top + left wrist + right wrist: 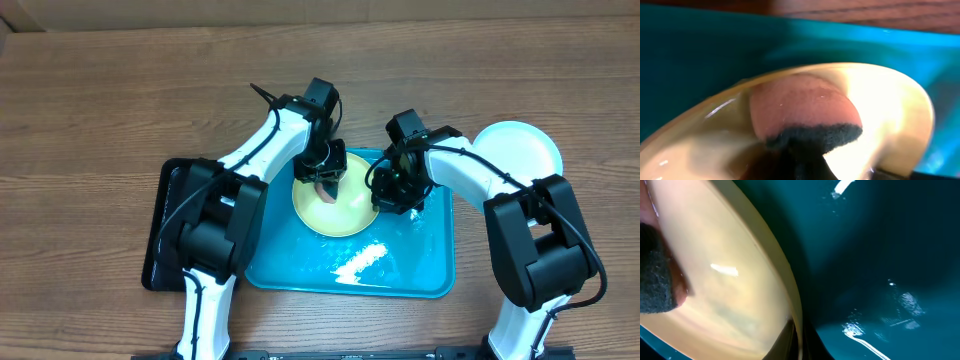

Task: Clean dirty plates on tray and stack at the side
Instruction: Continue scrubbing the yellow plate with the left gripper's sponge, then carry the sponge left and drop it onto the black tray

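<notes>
Plate: yellow-green, lying in the upper middle of the tray, seemingly tipped up on one side in the wrist views. Looks like thin plastic, so judged light, stiff enough to keep its shape, not fragile. Shows a wet sheen, so probably slick. Likely to slide or spin under a push unless pinned. Best taken by the raised rim, one finger above and one below, never by the flat centre.

Left gripper: hangs over the plate's upper left part, pinching a sponge, pink with a dark scouring face, pressed against the pale centre. Soft, yields under pressure, so suits a firm rub without scratching.

Right gripper: sits at the plate's right edge, touching or just beside the rim. Cannot tell whether clamped on the rim or merely braced against it, with its fingers barely in view on the right wrist camera.

Elsewhere: white glare on the tray floor below the plate, pale plate on the table near the tray's upper right corner, black tray at the left, partly under the left arm.

Risk, as a judgement: wet rim slipping from a shallow pinch on the lift to the side. Deeper bite on the rim advisable.
</notes>
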`<state>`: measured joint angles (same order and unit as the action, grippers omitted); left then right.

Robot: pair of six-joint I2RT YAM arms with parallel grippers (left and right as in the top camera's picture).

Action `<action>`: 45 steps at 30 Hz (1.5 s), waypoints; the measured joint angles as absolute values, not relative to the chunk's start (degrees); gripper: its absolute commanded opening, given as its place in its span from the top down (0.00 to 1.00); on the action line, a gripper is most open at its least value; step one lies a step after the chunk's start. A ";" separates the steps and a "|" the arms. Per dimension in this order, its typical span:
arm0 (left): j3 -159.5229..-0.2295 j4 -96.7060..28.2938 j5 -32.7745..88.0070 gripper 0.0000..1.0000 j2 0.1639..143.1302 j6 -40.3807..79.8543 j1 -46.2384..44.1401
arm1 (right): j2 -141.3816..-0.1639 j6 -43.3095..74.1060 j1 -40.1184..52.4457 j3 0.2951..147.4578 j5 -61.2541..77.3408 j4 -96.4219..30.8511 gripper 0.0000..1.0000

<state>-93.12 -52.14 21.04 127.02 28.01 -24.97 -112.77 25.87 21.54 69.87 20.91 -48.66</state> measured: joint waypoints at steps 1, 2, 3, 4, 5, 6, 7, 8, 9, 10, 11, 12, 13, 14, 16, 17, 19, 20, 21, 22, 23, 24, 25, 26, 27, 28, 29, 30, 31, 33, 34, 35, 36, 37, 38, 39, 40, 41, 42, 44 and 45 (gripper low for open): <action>-93.17 -51.96 22.55 0.96 127.24 27.22 -24.88 | -112.77 25.85 21.50 69.87 20.86 -48.66 0.96; -93.19 -51.70 24.49 0.96 127.57 26.26 -24.93 | -112.77 25.80 21.50 69.87 20.84 -48.66 0.96; -93.23 -51.57 26.26 0.96 127.87 25.19 -25.02 | -112.77 25.76 21.50 69.87 20.80 -48.71 0.96; -93.21 -51.40 28.21 0.96 128.22 24.16 -25.08 | -112.77 25.65 21.50 69.87 20.80 -48.71 0.96; -93.21 -51.33 29.71 0.96 128.51 23.35 -25.10 | -112.77 25.56 21.50 69.87 20.80 -48.73 0.96; -93.21 -51.20 31.53 0.96 128.88 22.39 -25.21 | -112.77 25.45 21.50 69.87 20.80 -48.71 0.96; -93.19 -51.18 32.53 0.96 129.08 21.91 -25.36 | -112.75 25.43 21.50 69.87 20.78 -48.69 0.96; -93.14 -51.18 33.78 0.96 129.32 21.30 -25.67 | -112.77 25.41 21.50 69.87 20.80 -48.69 0.96; -93.10 -51.16 34.74 0.96 129.51 20.84 -26.06 | -112.77 25.41 21.50 69.87 20.80 -48.71 0.96; -93.03 -51.16 35.70 0.96 129.69 20.49 -26.59 | -112.77 25.41 21.50 69.87 20.78 -48.69 0.96; -92.99 -51.20 36.73 0.96 129.88 20.32 -27.27 | -112.77 25.39 21.50 69.87 20.78 -48.73 0.96; -92.99 -51.20 37.74 0.96 130.13 19.97 -28.05 | -112.77 25.41 21.50 69.87 20.80 -48.71 0.96; -92.97 -51.20 38.52 0.96 130.30 19.64 -28.69 | -112.77 25.39 21.50 69.87 20.80 -48.69 0.96; -92.92 -51.27 39.38 0.96 130.50 19.18 -29.50 | -112.75 25.41 21.50 69.87 20.71 -48.71 0.96; -92.95 -51.64 39.68 0.96 130.54 18.83 -29.74 | -112.71 25.39 21.43 69.84 20.73 -48.99 0.96; -92.95 -51.83 39.86 0.96 130.54 18.79 -29.69 | -112.71 25.39 21.43 69.84 20.71 -48.97 0.96; -92.95 -52.77 39.88 0.96 130.58 18.85 -29.69 | -112.71 25.41 21.43 69.84 20.73 -49.01 0.96; -92.95 -53.41 39.86 0.96 130.58 18.96 -29.69 | -112.71 25.39 21.43 69.84 20.71 -49.01 0.96; -92.95 -53.71 39.88 0.96 130.58 19.09 -29.69 | -112.71 25.36 21.43 69.84 20.71 -49.01 0.96; -92.95 -54.11 39.70 0.96 130.63 19.35 -29.69 | -112.71 25.34 21.43 69.84 20.71 -49.01 0.96; -92.95 -54.43 39.66 0.96 130.63 19.53 -29.69 | -112.71 25.23 21.43 69.84 20.71 -48.99 0.96; -92.95 -54.65 39.64 0.96 130.63 19.62 -29.69 | -112.71 25.23 21.43 69.84 20.71 -48.99 0.96; -92.97 -54.98 39.57 0.96 130.63 19.75 -29.63 | -112.71 25.17 21.43 69.84 20.73 -48.97 0.96; -92.97 -55.37 39.51 0.96 130.63 19.81 -29.52 | -112.71 25.12 21.43 69.84 20.80 -48.97 0.96; -93.01 -55.94 39.38 0.96 130.65 19.94 -29.45 | -112.71 25.02 21.45 69.84 20.82 -48.88 0.96; -93.08 -56.93 39.05 0.96 130.65 20.21 -29.12 | -112.71 24.95 21.47 69.84 20.84 -48.82 0.96; -93.21 -58.17 38.65 0.96 130.65 20.58 -28.84 | -112.71 24.82 21.54 69.84 20.97 -48.73 0.96; -93.38 -59.92 37.91 0.96 130.69 20.88 -28.34 | -112.71 24.73 21.56 69.84 21.04 -48.58 0.96; -93.56 -61.58 37.15 0.96 130.72 21.04 -27.99 | -112.71 24.62 21.74 69.84 21.04 -48.45 0.96; -93.95 -65.32 35.18 0.96 130.82 21.23 -27.11 | -112.73 24.40 21.91 69.84 21.04 -48.16 0.96; -94.08 -66.96 34.13 0.96 130.87 21.30 -26.57 | -112.73 24.34 22.02 69.84 21.08 -48.01 0.96; -94.26 -68.73 32.91 0.96 130.96 21.47 -25.93 | -112.73 24.32 22.13 69.84 21.08 -47.97 0.96; -94.50 -70.28 31.59 0.96 131.00 21.69 -25.34 | -112.73 24.27 22.17 69.84 21.06 -47.86 0.96; -94.80 -72.10 29.69 0.96 131.07 22.20 -24.62 | -112.73 24.18 22.20 69.84 21.12 -47.81 0.96; -95.04 -73.23 28.27 0.96 131.07 22.48 -24.16 | -112.73 24.16 22.20 69.84 21.15 -47.77 0.96; -95.42 -74.54 26.30 0.96 131.07 22.70 -23.57 | -112.75 24.16 22.22 69.84 21.28 -47.64 0.96; -95.98 -75.61 23.94 0.96 131.09 23.05 -23.33 | -112.81 24.14 22.31 69.89 21.52 -47.37 0.96; -96.57 -76.40 22.22 0.96 131.15 23.46 -23.14 | -112.81 24.16 22.35 69.87 21.50 -47.29 0.96; -97.47 -77.25 19.90 0.96 131.28 23.70 -22.87 | -112.81 24.14 22.37 69.87 21.54 -47.20 0.96; -99.53 -78.81 15.57 0.96 131.50 23.97 -22.74 | -112.81 24.16 22.41 69.87 21.56 -47.16 0.96; -100.77 -79.02 13.34 0.96 131.76 24.10 -22.72 | -112.81 24.14 22.44 69.87 21.56 -47.13 0.96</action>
